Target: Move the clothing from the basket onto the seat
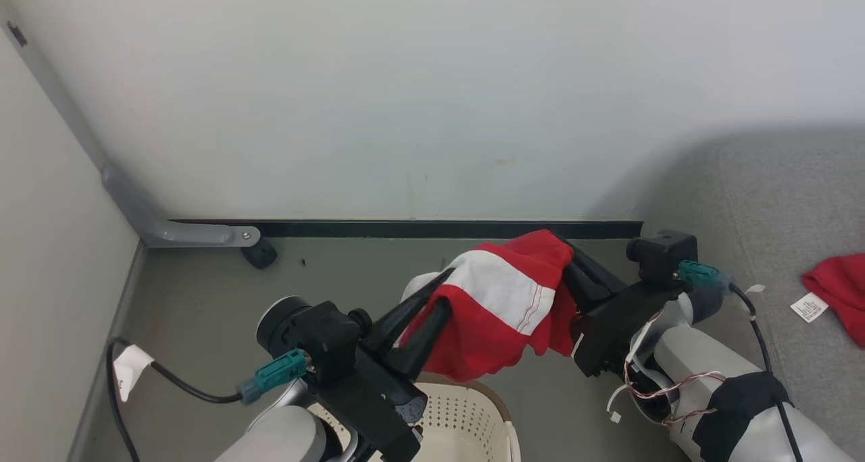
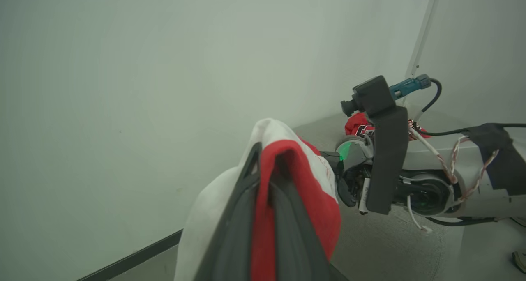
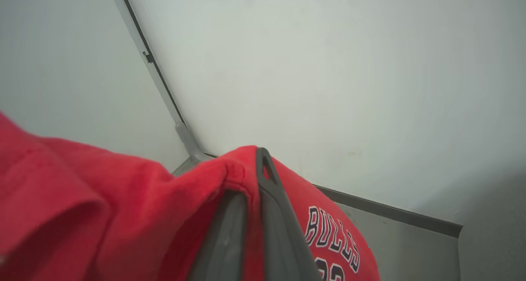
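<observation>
Left pincer [image 1: 447, 288] is closed on the white-and-red end of a garment [image 1: 500, 300], with a fold of cloth pinched between its fingers. The right pincer [image 3: 251, 171] is closed too, clamped on the red end near the lettering. The garment hangs between them in the air, above the floor [image 1: 203, 300] and the far rim of the basket [image 1: 466, 415], and well short of the seat [image 1: 763, 205] on the right. A second garment [image 1: 841, 290] already lies on the seat.

The main risk is an early or uneven release. If both pincers open where they are, the cloth probably drops to the floor or back into the basket. If only one opens, the free end swings down and may drag. Each grip looks close to a cloth edge, so arms pulling apart could tug an end loose. Loose wires [image 1: 665, 388] on the right forearm could also catch a trailing fold.
</observation>
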You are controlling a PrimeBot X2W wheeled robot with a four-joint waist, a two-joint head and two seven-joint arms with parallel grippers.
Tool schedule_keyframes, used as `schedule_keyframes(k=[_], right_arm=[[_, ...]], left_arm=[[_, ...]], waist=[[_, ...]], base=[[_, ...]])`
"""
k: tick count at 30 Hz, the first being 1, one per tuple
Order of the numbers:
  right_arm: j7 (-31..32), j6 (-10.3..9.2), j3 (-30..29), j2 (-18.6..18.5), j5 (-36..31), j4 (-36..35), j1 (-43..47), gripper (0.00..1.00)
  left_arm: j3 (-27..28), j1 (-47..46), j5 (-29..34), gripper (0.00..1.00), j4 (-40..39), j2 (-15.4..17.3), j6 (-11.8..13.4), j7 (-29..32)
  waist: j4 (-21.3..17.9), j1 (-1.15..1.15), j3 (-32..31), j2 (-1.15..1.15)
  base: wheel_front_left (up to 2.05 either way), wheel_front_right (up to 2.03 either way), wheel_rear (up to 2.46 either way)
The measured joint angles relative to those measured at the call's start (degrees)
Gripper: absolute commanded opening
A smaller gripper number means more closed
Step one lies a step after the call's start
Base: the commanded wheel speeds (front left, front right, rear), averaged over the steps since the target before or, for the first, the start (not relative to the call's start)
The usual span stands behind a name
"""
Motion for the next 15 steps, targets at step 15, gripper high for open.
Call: schedule_keyframes(k=[15], right_arm=[[-0.01,0.00,-7.11,-3.46,2.03,-3.78,0.92,0.00]], left_arm=[[-0.49,1.86,-0.16,1.00,-0.91,0.69,0.49,0.63]], waist=[[-5.87,0.00,0.24,0.00]], base=[[0.00,0.00,0.00]])
